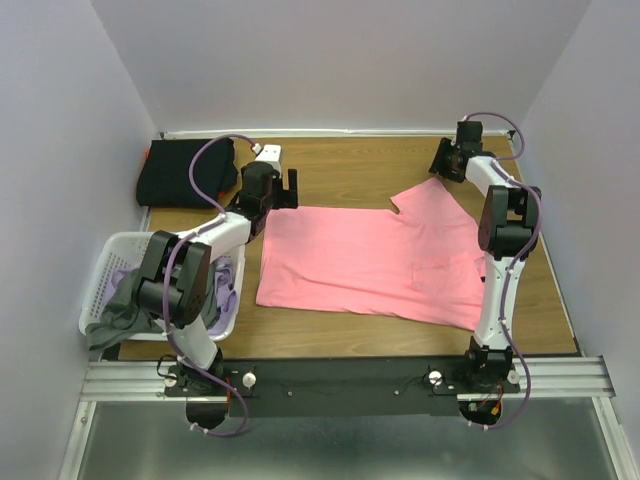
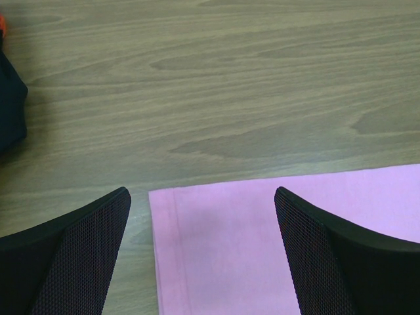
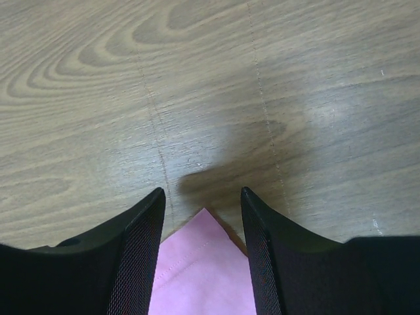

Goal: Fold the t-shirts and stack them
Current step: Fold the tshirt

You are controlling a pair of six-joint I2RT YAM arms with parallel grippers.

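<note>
Two grippers hang open over the far edge of the pink t-shirt [image 1: 360,262] spread flat mid-frame: left gripper [image 2: 202,197] wide at its upper-left hem corner, right gripper [image 3: 202,194] narrower astride the upper-right sleeve tip, evidently positioned to pinch for folding.

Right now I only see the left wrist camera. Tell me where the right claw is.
Observer: The right claw stands open at the far right, its fingers either side of a pointed corner of the pink shirt.
Operator: Tell me what's left to fold.
Observer: A grey shirt and a lavender shirt sit in the white basket at the near left.
Operator: Name the black thing at my left edge.
Observer: A black shirt, lying in the far left corner of the table, apart from the pink one.
</note>
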